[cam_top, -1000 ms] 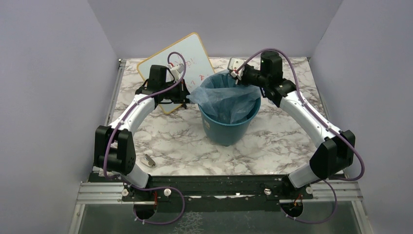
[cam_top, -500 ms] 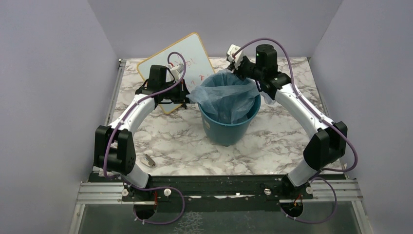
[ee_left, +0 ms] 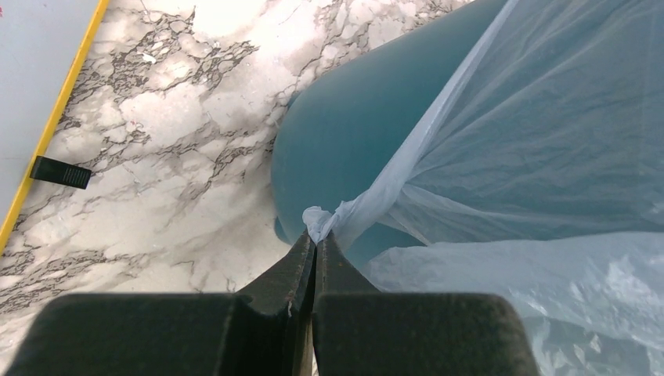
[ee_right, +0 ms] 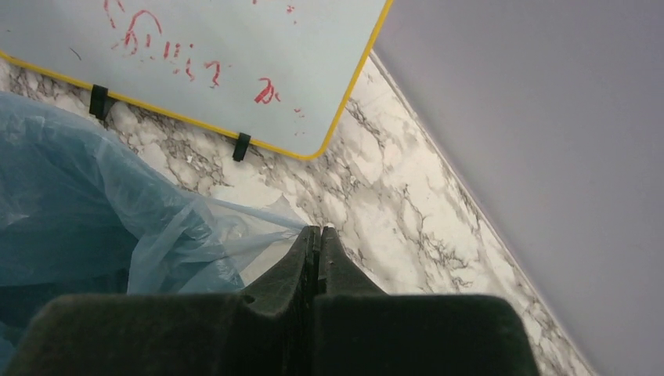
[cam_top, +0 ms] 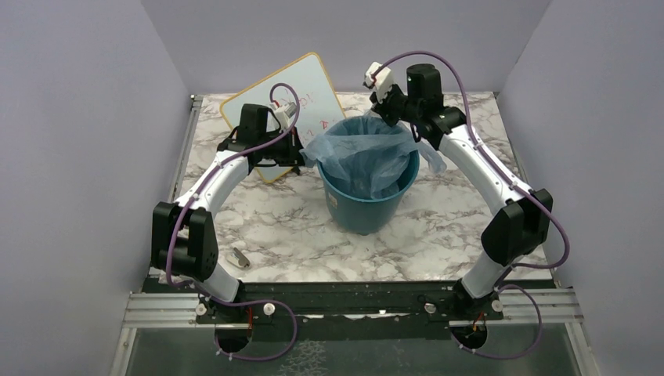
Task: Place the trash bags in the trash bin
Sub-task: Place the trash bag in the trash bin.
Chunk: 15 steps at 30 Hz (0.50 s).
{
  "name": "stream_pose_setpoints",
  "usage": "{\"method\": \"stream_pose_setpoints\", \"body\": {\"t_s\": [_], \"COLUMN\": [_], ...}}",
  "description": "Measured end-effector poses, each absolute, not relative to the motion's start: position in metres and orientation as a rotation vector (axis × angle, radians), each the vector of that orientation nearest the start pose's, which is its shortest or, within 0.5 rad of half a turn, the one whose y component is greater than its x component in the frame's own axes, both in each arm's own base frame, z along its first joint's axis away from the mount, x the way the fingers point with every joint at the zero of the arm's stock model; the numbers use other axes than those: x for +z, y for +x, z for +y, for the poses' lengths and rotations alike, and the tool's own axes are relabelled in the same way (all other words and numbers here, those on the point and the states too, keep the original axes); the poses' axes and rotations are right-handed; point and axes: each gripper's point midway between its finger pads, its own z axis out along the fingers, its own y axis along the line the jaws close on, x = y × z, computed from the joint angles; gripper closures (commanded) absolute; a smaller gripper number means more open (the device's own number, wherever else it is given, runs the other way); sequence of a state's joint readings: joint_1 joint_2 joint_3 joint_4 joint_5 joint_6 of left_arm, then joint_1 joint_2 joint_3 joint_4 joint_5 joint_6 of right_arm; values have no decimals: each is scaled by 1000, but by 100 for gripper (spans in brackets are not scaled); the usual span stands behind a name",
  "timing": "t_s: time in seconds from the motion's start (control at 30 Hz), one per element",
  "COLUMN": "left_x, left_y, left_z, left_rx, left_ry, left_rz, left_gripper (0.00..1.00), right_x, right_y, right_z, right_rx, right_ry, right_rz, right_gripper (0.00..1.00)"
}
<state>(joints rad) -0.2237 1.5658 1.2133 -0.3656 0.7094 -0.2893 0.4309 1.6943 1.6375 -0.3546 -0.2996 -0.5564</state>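
Black left pincer (ee_left: 315, 236) of yours is clamped shut on a small bunched corner of the trash bag (ee_left: 548, 141), with a white knot of film poking out just past the tips. From there the film pulls taut, up and away toward the bin mouth. Your pincer sits just outside the trash bin (ee_left: 352, 133), beside its left wall, above the marble worktop (ee_left: 156, 117).

Your right pincer (ee_right: 315, 232) is closed too. A thin stretched edge of the pale-blue film runs straight into its tips, so it reads as pinched. It sits above the back of the rim, near the middle.

Overhead, the bag (cam_top: 364, 153) is spread across the top of the teal bin (cam_top: 364, 207), with its middle sagging inside and its edges pulled out left and back between your two pincers. One loose flap hangs over the bin's right side. The bin stands upright, mid worktop.

Behind the bin a yellow-edged whiteboard (cam_top: 309, 86) with red scribbles is propped up, black clips (ee_right: 243, 146) on its edge. A small grey object (cam_top: 240, 257), too small to identify, lies near your left arm's base.
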Motion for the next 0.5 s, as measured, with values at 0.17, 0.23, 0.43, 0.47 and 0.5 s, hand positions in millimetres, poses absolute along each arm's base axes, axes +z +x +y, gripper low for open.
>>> {"method": "stream_pose_setpoints", "body": {"t_s": [0.17,0.23,0.43,0.47,0.5], "left_x": [188,188,188,188,188], "left_y": [356,356,356,355,355], "left_z": [-207,-208,-207,-207,-207], "left_rx": [-1075,-1075,-1074,-1074,-1074], "left_ry": [309,310,309,310,309], "left_rz": [2283,2283,2286,2285,2285], "left_gripper": [100,100,100,100,100], "right_x": [286,287,299,301,304], "right_y": [465,471,475,474,472], "right_z": [235,231,216,212,208], "right_rx": [174,149,109,101,90], "right_ry": [-1035,-997,-858,-832,-801], "right_rz": [1697,1721,1766,1770,1775], "right_gripper": [72,45,30,29,29]}}
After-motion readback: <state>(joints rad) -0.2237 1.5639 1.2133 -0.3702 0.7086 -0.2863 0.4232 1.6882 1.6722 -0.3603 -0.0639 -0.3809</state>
